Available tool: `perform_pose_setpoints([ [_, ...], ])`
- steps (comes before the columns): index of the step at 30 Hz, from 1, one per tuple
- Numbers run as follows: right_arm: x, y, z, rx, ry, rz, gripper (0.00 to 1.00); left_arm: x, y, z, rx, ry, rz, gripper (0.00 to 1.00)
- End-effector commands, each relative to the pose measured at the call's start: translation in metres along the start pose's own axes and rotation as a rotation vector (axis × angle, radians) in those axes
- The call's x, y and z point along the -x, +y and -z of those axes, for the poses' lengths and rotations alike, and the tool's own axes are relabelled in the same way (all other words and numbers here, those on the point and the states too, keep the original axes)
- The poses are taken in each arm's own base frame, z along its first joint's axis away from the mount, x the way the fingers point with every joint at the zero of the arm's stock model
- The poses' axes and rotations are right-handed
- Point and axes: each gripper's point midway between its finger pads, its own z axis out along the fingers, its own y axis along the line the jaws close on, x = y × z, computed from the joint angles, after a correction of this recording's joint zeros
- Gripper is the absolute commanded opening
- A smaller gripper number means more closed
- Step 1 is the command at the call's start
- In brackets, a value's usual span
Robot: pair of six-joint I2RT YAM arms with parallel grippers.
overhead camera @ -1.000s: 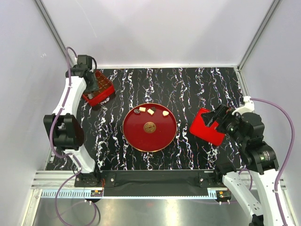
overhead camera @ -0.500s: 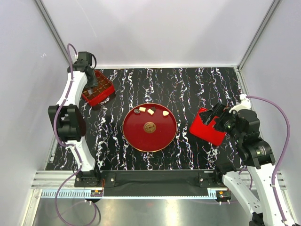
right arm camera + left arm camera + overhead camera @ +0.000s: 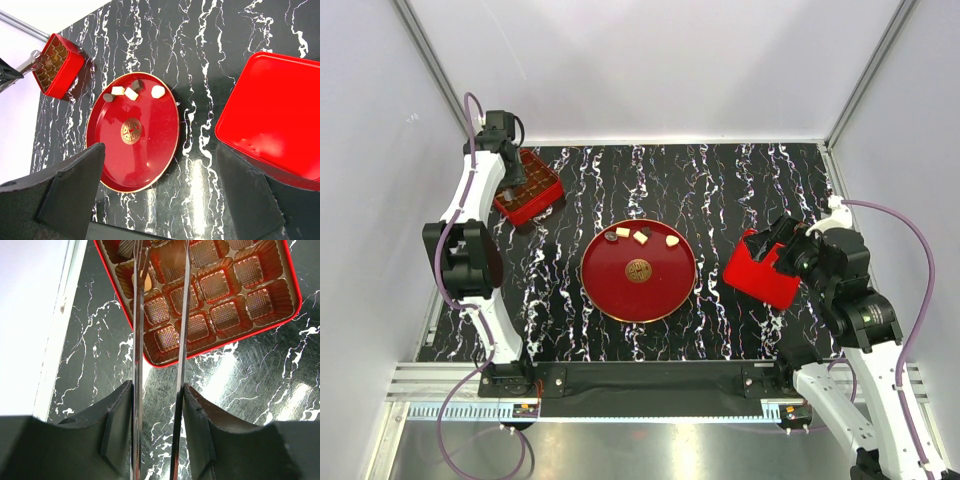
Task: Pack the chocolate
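Currently the left end effector (image 3: 165,252) hangs over the square red box (image 3: 295,300) with a brown moulded insert (image 3: 220,285), which stands at the far left corner of the black, white-veined marble bench (image 3: 720,190). Its two thin metal fingers (image 3: 137,365) stand apart, approx. one cell wide, w/ nothing visible between them. They run off the top edge of the left wrist view, so the very tips cannot be seen. The cells directly under the fingers show their ribbed bottoms. One grey-brown piece (image 3: 127,246) sits in a cell just left of the left finger, near the tip end. There is also a tan spot beside that same finger, but I cannot tell what it is.

The right end effector (image 3: 159,150) is above the bench on the right side, its jaws wide apart and nothing in them. Ahead of it and to its right lies the flat square red lid (image 3: 275,120), on the bench. Ahead and to its left lies the round red plate w/ thin gold rim (image 3: 150,170), which has a gold printed emblem (image 3: 131,131) in the centre.

Five small chocolate pieces (image 3: 131,93) rest on the part of the plate farthest from the right end effector, beyond the emblem: a dark round one, two cream squares, a dark one touching the second square, and a white one a little apart to the right. All are well apart from both end effectors.
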Motion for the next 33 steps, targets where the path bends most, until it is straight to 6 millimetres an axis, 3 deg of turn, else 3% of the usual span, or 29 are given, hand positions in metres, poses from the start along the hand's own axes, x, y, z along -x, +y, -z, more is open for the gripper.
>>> perform_pose_setpoints([
  [1, 0.024, 0.009, 0.006, 0.015, -0.079, 0.026, 1.00, 0.025, 0.005, 0.012, 0.002, -0.081, 0.019, 0.46],
  [7, 0.031, 0.013, 0.016, 0.024, -0.102, 0.030, 1.00, 0.025, 0.002, 0.030, -0.040, -0.080, 0.029, 0.46],
  [12, 0.033, 0.015, 0.027, 0.029, -0.109, 0.029, 1.00, 0.020, -0.021, 0.072, -0.164, -0.108, -0.007, 0.46],
  [16, 0.035, 0.010, 0.033, 0.007, -0.126, 0.030, 1.00, -0.021, -0.075, 0.109, -0.274, -0.108, -0.148, 0.45],
  [22, 0.031, 0.008, 0.039, -0.002, -0.118, 0.036, 1.00, -0.091, -0.125, 0.159, -0.393, -0.113, -0.327, 0.45],
  [28, 0.027, 0.005, 0.039, -0.004, -0.115, 0.034, 1.00, -0.136, -0.149, 0.179, -0.470, -0.093, -0.409, 0.45],
  [33, 0.025, 0.007, 0.031, 0.009, -0.101, 0.025, 1.00, -0.162, -0.166, 0.171, -0.493, -0.052, -0.446, 0.45],
])
